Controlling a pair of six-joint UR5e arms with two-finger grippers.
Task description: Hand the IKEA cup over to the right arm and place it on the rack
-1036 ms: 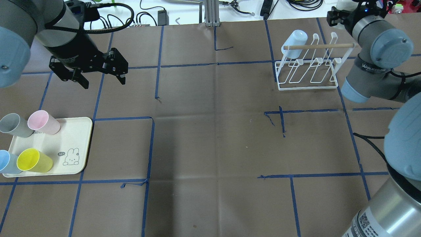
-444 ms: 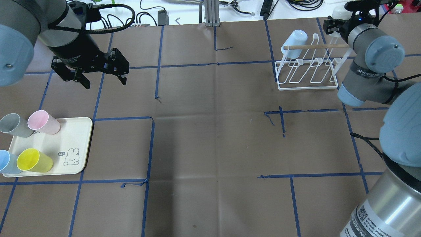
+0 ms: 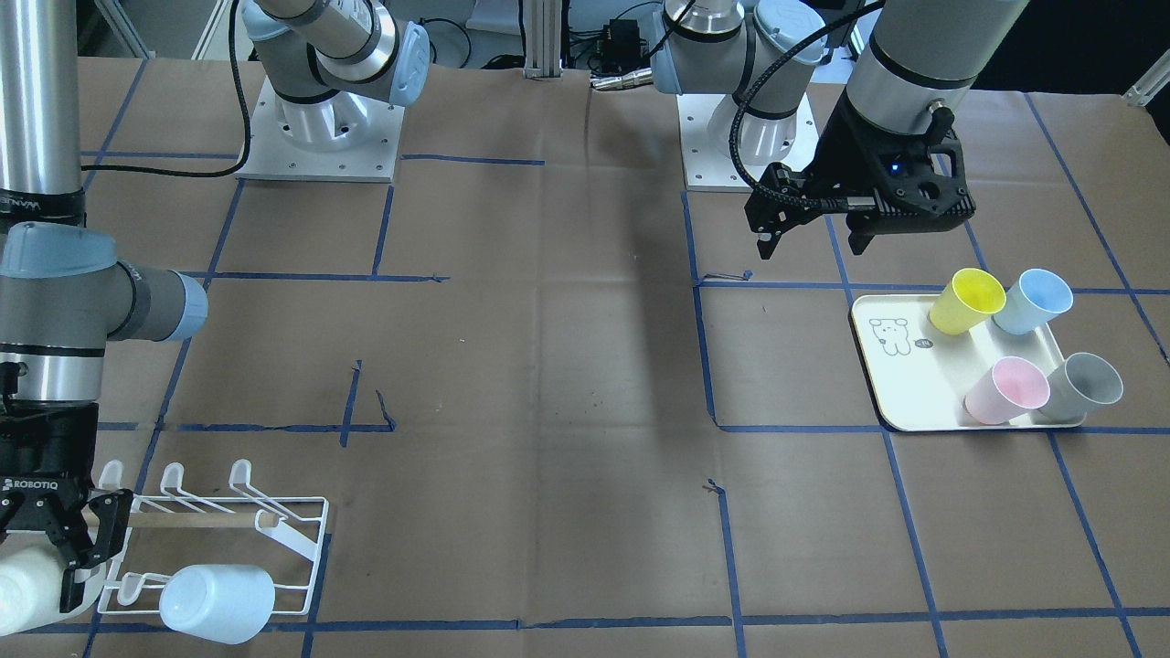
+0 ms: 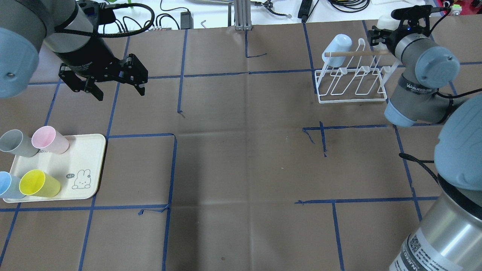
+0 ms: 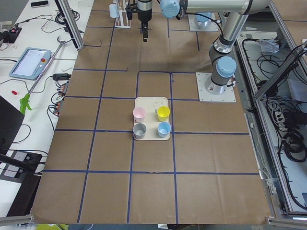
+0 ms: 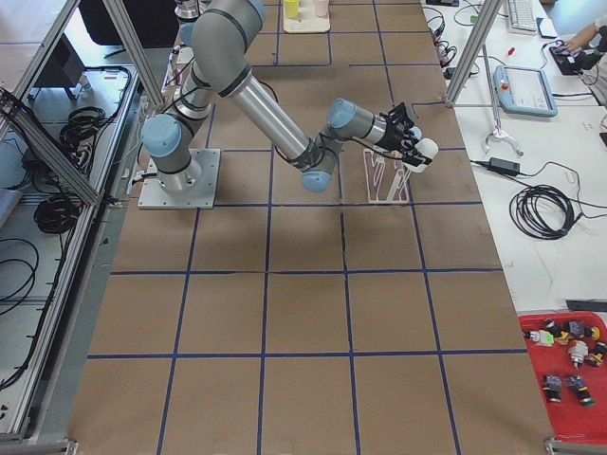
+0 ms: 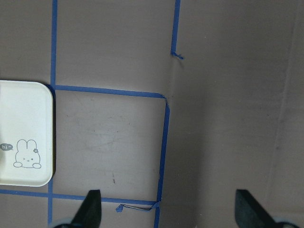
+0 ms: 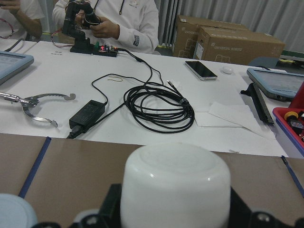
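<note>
My right gripper (image 4: 380, 30) is shut on a white cup (image 4: 385, 21) and holds it at the far right end of the white wire rack (image 4: 352, 81). In the right wrist view the cup (image 8: 175, 185) fills the space between the fingers. In the front view the right gripper (image 3: 57, 557) and the white cup (image 3: 26, 594) are beside the rack (image 3: 228, 521). A pale blue cup (image 4: 337, 45) hangs on the rack's far left prong. My left gripper (image 4: 119, 94) is open and empty, above the table beyond the tray.
A cream tray (image 4: 75, 158) with a rabbit drawing lies at the left edge. On it stand a pink cup (image 4: 49, 140), a grey cup (image 4: 17, 143) and a yellow cup (image 4: 37, 183), with a blue cup (image 4: 7, 185) beside them. Cables and tools lie beyond the table's far edge.
My right arm has moved down, lowering the white cup at the rack's right end. The left gripper has stayed open and has barely shifted.
</note>
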